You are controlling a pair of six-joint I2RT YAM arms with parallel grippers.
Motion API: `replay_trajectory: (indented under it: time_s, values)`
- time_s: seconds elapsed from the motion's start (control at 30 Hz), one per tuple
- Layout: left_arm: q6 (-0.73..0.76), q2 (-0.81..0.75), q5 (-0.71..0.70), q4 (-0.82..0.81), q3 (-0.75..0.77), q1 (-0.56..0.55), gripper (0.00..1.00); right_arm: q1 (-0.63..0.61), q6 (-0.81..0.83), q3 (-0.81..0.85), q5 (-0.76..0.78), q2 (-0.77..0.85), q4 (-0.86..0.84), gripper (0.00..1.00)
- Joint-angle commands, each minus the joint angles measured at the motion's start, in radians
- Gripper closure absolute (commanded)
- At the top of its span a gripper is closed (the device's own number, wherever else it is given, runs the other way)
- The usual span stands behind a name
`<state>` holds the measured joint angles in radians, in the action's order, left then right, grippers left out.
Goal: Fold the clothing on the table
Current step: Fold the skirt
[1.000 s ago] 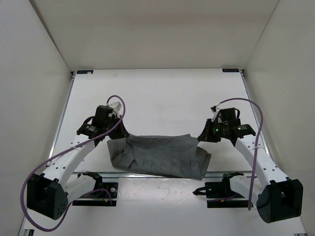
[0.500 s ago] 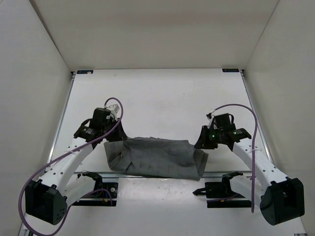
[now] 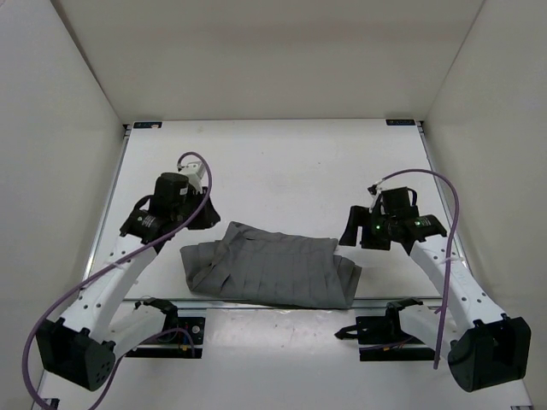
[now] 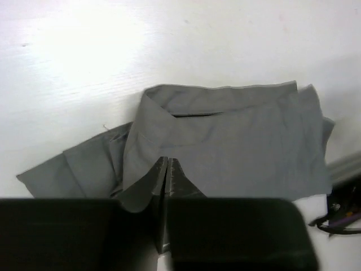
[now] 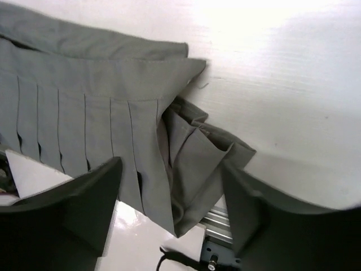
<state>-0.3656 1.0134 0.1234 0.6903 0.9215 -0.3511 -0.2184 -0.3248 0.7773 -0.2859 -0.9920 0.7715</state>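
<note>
Both arms are backing off the grey pleated skirt [image 3: 269, 272] | I'm seeing right jaws standing wide, empty, letting the fold settle | left jaws narrow, grip unclear | skirt lying doubled along the bench [image 3: 282, 171] near edge

Left gripper [image 3: 202, 219]: you have drawn it up and to the left in the overhead frame, away from the upper-left corner of the clothing [image 3: 273, 272]. The wrist view does not settle whether a ridge of cloth is still between its jaws.

Right gripper [image 3: 349, 229]: the jaws were closed at the upper-right corner and now stand wide apart, off the cloth.

Clothing: the top edge was level between the grippers and now lies slack, peaking near its left end.
</note>
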Motion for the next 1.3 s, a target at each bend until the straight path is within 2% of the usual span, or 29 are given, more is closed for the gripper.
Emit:
replay_trajectory:
  time_s: [0.0,0.07,0.1,0.13,0.3,0.5,0.67,0.93,1.27]
  values:
    - [-0.041,-0.051,0.09,-0.026,-0.065,-0.045,0.97,-0.032,-0.017,-0.039,-0.042,0.029,0.002,0.39]
    - [-0.062,-0.055,0.133,-0.038,-0.137,-0.058,1.0,-0.061,-0.039,-0.062,-0.082,0.023,-0.023,0.84]
    - [-0.065,-0.039,0.153,-0.038,-0.154,-0.061,1.0,-0.084,-0.051,-0.081,-0.091,0.003,-0.031,0.95]
    - [-0.071,-0.03,0.156,-0.04,-0.161,-0.069,1.0,-0.091,-0.06,-0.088,-0.096,-0.011,-0.043,1.0]
    - [-0.05,0.007,0.134,0.04,-0.196,-0.075,1.0,-0.176,-0.097,-0.108,-0.091,-0.079,-0.049,1.0]
    - [-0.062,0.079,0.088,0.075,-0.225,-0.078,1.0,-0.157,-0.094,-0.136,-0.122,-0.197,-0.084,1.0]
    - [-0.036,0.23,0.064,0.097,-0.202,-0.075,1.0,-0.156,-0.076,-0.096,-0.16,-0.307,-0.124,1.0]
    - [-0.004,0.43,0.053,0.028,-0.113,-0.052,1.0,-0.163,-0.045,0.01,-0.084,-0.525,-0.19,1.0]
    - [0.048,0.804,0.041,-0.051,0.187,-0.035,1.0,-0.072,-0.057,0.229,-0.006,-0.759,-0.307,1.0]
